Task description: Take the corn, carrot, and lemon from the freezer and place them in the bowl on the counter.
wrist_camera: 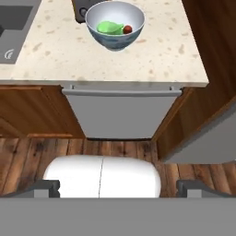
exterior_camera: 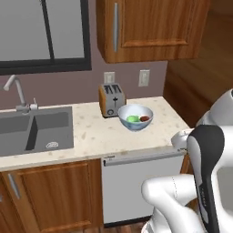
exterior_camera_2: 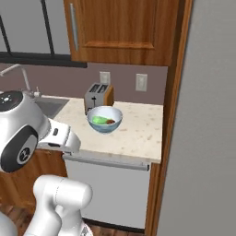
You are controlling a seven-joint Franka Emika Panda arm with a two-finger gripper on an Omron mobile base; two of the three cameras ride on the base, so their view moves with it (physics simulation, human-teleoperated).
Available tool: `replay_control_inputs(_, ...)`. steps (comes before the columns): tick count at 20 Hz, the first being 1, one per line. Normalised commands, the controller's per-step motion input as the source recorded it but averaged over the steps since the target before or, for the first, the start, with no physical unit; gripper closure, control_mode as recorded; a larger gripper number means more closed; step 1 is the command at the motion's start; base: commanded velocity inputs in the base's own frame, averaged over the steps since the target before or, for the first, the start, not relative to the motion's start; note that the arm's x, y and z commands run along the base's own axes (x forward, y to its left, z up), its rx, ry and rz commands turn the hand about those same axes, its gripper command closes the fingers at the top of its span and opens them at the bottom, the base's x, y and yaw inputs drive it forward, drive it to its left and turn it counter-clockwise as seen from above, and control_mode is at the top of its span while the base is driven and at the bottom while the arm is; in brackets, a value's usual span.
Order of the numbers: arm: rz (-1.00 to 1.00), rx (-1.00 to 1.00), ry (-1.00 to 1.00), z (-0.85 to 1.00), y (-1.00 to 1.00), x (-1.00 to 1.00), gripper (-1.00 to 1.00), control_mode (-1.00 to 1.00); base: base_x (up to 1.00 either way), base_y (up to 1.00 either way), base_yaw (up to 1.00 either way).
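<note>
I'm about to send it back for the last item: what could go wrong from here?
1. The bowl holds the corn and carrot; I see no lemon in it, so the job may end short.
2. The bowl is touching or nearly touching the toaster, which leaves less room for a drop from that side.
3. A hard drop could knock the carrot out.

The arm (exterior_camera: 200,182) is glossy white, built of rounded, bulbous segments — one long link carries a black inset strip with a line of tiny pale markings. A white joint dome bears a dark round cap. The pincer (wrist_camera: 117,188) fingertips (wrist_camera: 46,188) are dark grey, blocky.
</note>
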Motion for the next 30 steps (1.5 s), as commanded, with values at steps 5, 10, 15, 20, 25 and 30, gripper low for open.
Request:
replay_control_inputs(5,0.00,0.00,0.00,0.00,0.00,0.00,-1.00,1.00,-0.28,-0.56,-0.01)
replay_control_inputs(10,0.00,0.00,0.00,0.00,0.00,0.00,-1.00,1.00,-0.01,-0.91,0.00)
replay_control_inputs(15,0.00,0.00,0.00,0.00,0.00,0.00,-1.00,1.00,0.00,-1.00,0.00)
replay_control_inputs(20,0.00,0.00,0.00,0.00,0.00,0.00,-1.00,1.00,0.00,-0.95,0.00)
replay_control_inputs(25,0.00,0.00,0.00,0.00,0.00,0.00,-1.00,1.00,0.00,-0.93,0.00)
replay_control_inputs(30,0.00,0.00,0.00,0.00,0.00,0.00,-1.00,1.00,0.00,-0.86,0.00)
